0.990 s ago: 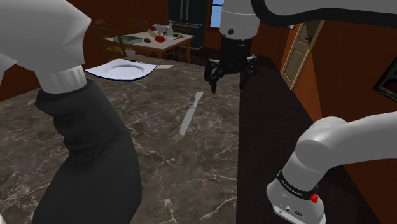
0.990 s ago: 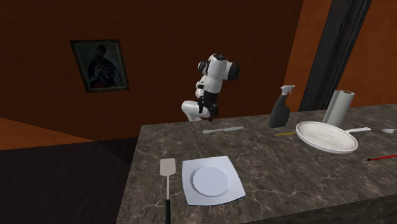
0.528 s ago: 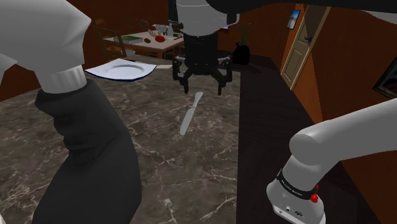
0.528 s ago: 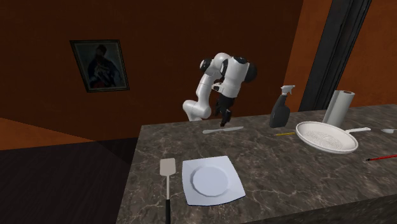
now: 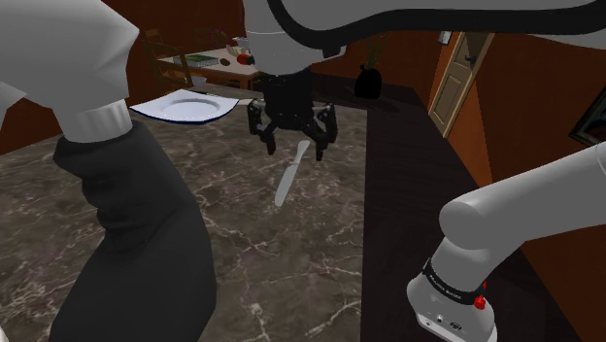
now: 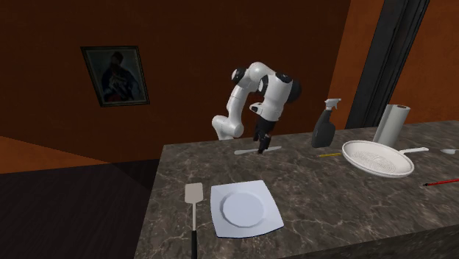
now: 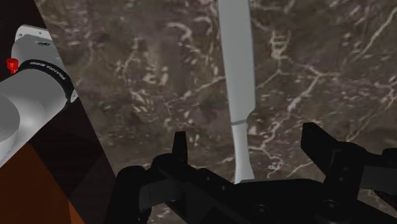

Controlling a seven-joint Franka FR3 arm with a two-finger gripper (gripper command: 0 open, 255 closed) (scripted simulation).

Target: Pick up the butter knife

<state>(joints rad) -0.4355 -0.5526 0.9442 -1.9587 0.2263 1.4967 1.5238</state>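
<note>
The gripper, fingers spread apart, hangs over one end of the pale butter knife lying flat near the marble counter's stand-side edge.

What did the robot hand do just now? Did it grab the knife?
The gripper swung toward the shoulder view's left and came down over the butter knife. Its open fingers now straddle one end of it without touching. Nothing has been grabbed yet. The knife, the plate, the spatula and the spray bottle stayed put.
</note>
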